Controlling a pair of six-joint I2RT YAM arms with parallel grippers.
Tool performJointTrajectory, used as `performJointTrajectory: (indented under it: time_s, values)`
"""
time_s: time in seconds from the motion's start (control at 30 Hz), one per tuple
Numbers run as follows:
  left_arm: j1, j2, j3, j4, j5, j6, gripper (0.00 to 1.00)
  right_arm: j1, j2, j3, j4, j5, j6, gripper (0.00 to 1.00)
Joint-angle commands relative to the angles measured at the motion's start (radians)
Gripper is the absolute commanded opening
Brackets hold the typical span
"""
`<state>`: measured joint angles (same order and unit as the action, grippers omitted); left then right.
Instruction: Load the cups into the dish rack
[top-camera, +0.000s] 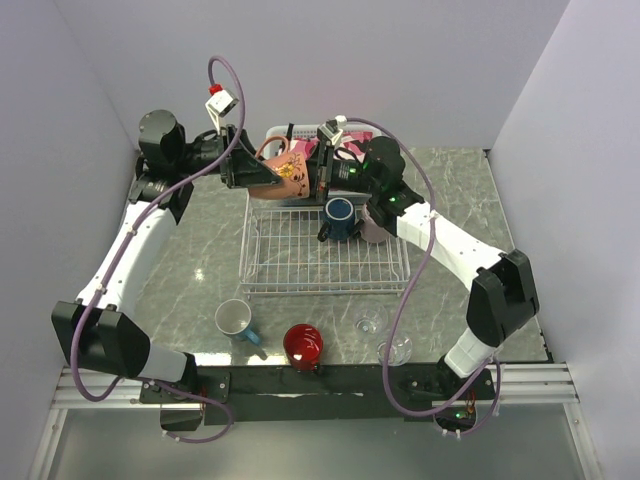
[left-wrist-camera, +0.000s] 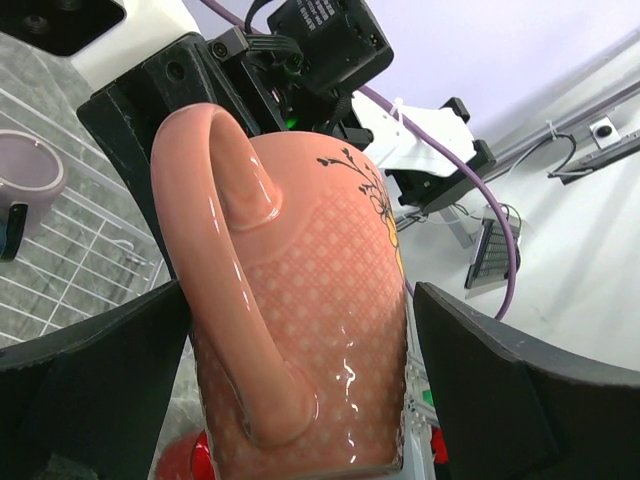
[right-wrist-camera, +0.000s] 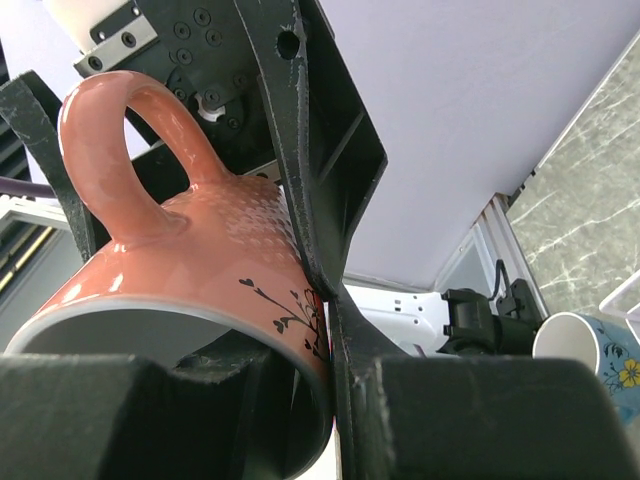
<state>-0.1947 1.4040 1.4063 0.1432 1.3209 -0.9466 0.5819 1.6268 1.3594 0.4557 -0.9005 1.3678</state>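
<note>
Top external view: at upper centre of the frame both arms meet above the far edge of the dish rack (top-camera: 300, 272), with a terracotta mug (top-camera: 290, 172) between them. The right gripper (top-camera: 318, 178) is pinched narrow on the mug's rim. The left gripper (top-camera: 268, 180) stands wide — its fingers (left-wrist-camera: 95, 385) flank the mug's body and handle. A navy mug (top-camera: 338, 215) sits in the rack's upper right. A teal mug (top-camera: 235, 320), a red mug (top-camera: 302, 345) and two clear glasses (top-camera: 370, 322) stand on the table (top-camera: 200, 250) at lower centre.

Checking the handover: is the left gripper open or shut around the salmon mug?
Open. The left gripper has its fingers either side of the salmon mug, a gap showing; the right gripper pinches the rim.
</note>
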Motion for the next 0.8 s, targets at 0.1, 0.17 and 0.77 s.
performJointTrajectory:
  time_s: [0.1, 0.17, 0.77]
  values:
    - [-0.023, -0.048, -0.001, 0.005, 0.021, 0.019, 0.97, 0.006, 0.012, 0.086, 0.117, 0.035, 0.036, 0.0]
    - [-0.023, -0.051, -0.023, 0.1, 0.034, -0.023, 0.83, 0.006, 0.008, 0.072, 0.12, 0.04, 0.037, 0.0]
    - [0.081, -0.025, -0.043, 0.268, 0.08, -0.257, 0.01, -0.013, -0.041, -0.005, -0.029, 0.034, -0.019, 0.36]
